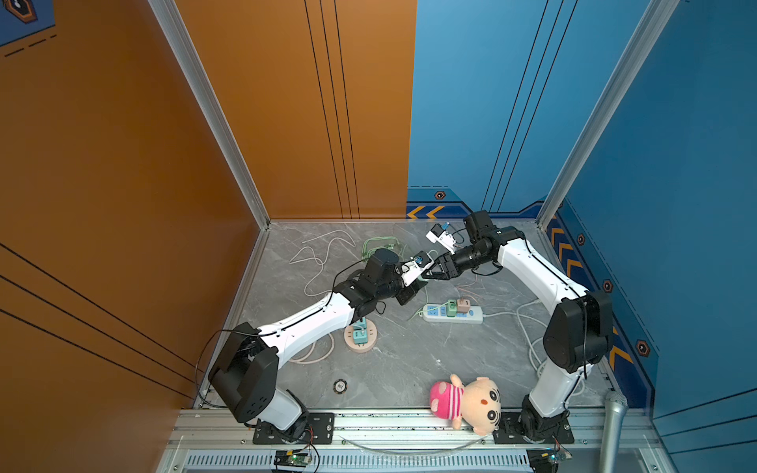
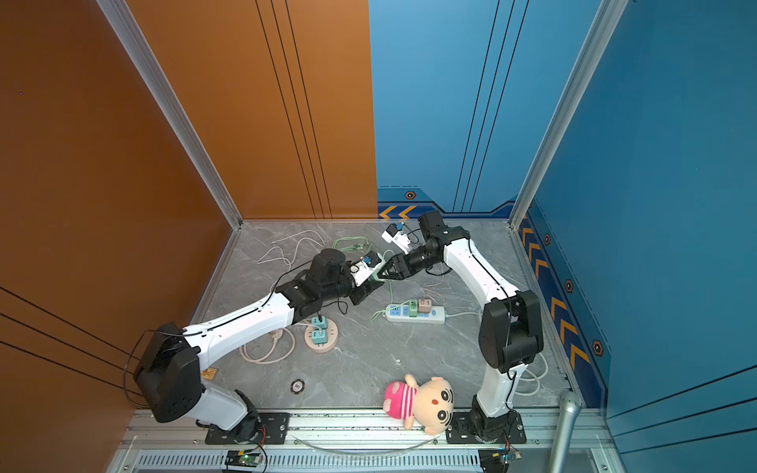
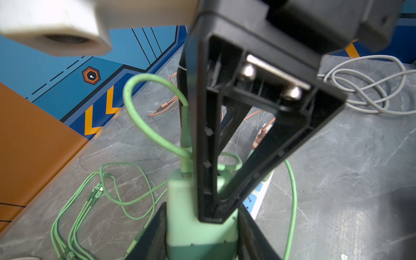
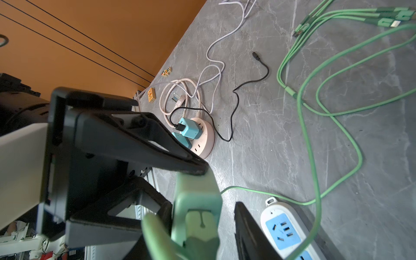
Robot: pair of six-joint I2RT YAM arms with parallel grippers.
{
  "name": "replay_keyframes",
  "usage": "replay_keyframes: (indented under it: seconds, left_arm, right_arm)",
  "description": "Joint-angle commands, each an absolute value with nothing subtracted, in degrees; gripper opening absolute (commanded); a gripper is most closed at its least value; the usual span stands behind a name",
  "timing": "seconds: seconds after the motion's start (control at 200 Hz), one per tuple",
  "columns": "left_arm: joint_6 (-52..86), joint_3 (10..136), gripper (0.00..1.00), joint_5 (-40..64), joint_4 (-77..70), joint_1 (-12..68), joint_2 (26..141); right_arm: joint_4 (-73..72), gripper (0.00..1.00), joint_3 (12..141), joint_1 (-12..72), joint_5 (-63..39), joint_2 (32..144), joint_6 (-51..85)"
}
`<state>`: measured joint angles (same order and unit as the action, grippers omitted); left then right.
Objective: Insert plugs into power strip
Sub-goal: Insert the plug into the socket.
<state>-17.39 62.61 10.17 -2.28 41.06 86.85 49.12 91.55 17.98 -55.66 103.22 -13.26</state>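
Left hand (image 1: pixel 414 286) is clamped on a mint green plug (image 3: pixel 198 225) and holds it in the air, near the power strip (image 1: pixel 475 314) but clear of it. The right hand (image 1: pixel 431 275) straddles that plug with one finger standing off it, so it has no grip. A second mint plug (image 1: pixel 451 308) and the pink plug (image 1: pixel 463 305) sit in the strip. Two teal plugs (image 4: pixel 190 128) stand in a round socket base (image 1: pixel 370 342), well apart from the strip. By my reading, only the held plug is left.

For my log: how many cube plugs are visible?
5: two teal in the round socket base, one green and one pink in the power strip, one mint-green in the left gripper. Others may be hidden.
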Motion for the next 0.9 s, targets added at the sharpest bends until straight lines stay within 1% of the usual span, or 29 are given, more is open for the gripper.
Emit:
replay_keyframes:
  seconds: [0.0, 0.07, 0.115, 0.16, 0.195, 0.255, 0.35, 0.511, 0.626, 0.746, 0.896]
  left_arm:
    - [-18.46, 63.14, 0.25, 11.48, -5.27, 41.57, 87.05]
    - [-18.49, 63.36, 0.25, 11.60, -5.64, 41.53, 87.30]
    - [-18.54, 63.46, 0.25, 11.75, -5.89, 41.44, 87.58]
    - [-18.59, 63.60, 0.25, 11.73, -5.98, 41.46, 87.71]
    - [-18.50, 63.59, 0.25, 11.69, -6.14, 41.47, 87.73]
    - [-18.46, 63.49, 0.26, 11.39, -6.47, 41.38, 87.76]
    - [-18.44, 63.12, 0.28, 10.51, -7.15, 41.32, 87.54]
    - [-18.70, 62.28, 0.30, 9.19, -10.13, 41.13, 86.92]
    - [-19.79, 62.87, 0.31, 9.19, -10.13, 40.87, 87.01]
    - [-21.04, 63.17, 0.31, 10.69, -10.05, 40.44, 86.94]
    - [-21.42, 63.16, 0.31, 13.02, -9.66, 39.91, 86.75]
  right_arm:
    - [51.48, 0.45, 93.07, 18.10, -54.71, 104.35, -13.49]
    - [51.95, 0.45, 93.21, 18.14, -54.65, 104.49, -13.80]
    - [52.05, 0.43, 93.28, 18.11, -54.45, 104.45, -13.98]
    - [52.09, 0.35, 93.31, 18.12, -54.19, 104.33, -14.02]
    - [52.04, 0.26, 93.41, 18.16, -53.93, 104.27, -14.02]
    - [52.15, 0.13, 93.51, 18.17, -53.36, 104.08, -13.99]
    - [52.38, 0.00, 93.67, 18.13, -52.92, 104.00, -14.21]
    - [56.65, 0.00, 95.01, 19.11, -53.03, 104.63, -18.11]
    - [60.89, 0.00, 96.88, 20.33, -50.59, 105.46, -20.93]
    - [62.44, 0.07, 97.87, 20.98, -48.93, 105.75, -21.36]
    - [64.28, 0.07, 99.00, 21.74, -46.42, 105.85, -22.20]
